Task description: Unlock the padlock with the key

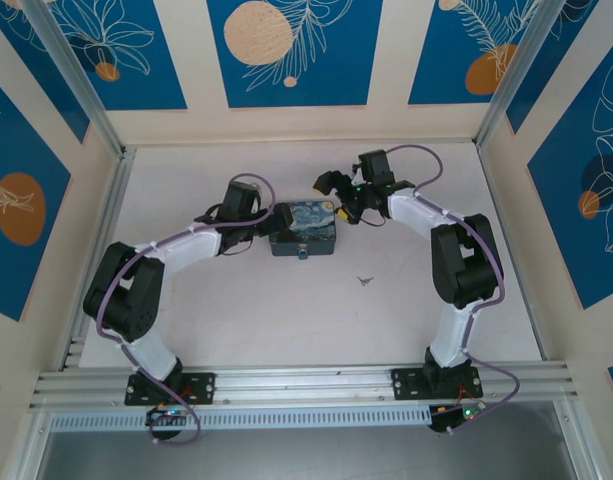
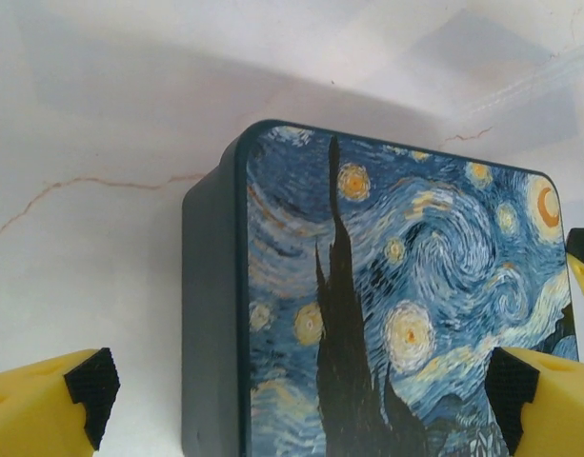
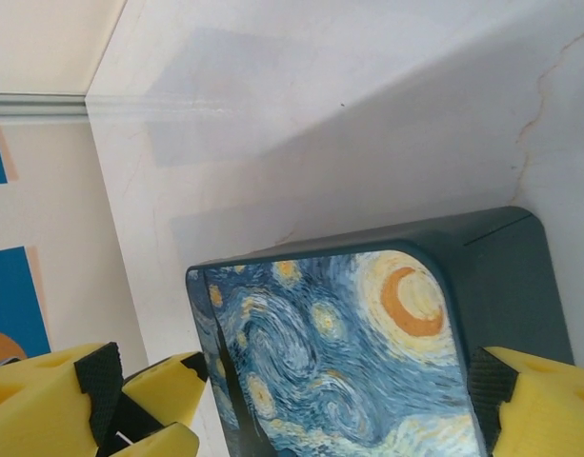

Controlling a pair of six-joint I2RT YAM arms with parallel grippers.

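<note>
The dark-blue-and-yellow painted box [image 1: 303,228] stands mid-table. A tiny bluish-silver padlock [image 1: 304,257] hangs at its near edge. The key [image 1: 364,281], a small dark sliver, lies alone on the table to the right of the box and nearer to me. My left gripper [image 1: 270,223] is at the box's left end. In the left wrist view it [image 2: 306,400] is open, its fingers [image 2: 82,400] spread to either side of the box lid [image 2: 396,305]. My right gripper [image 1: 339,198] is at the box's far right corner, also open [image 3: 292,405] around the box [image 3: 349,352], holding nothing.
The white table [image 1: 286,320] is bounded by cream walls and a metal rail [image 1: 306,382] at the near edge. A yellow finger of the other arm shows in each wrist view, close beside the box.
</note>
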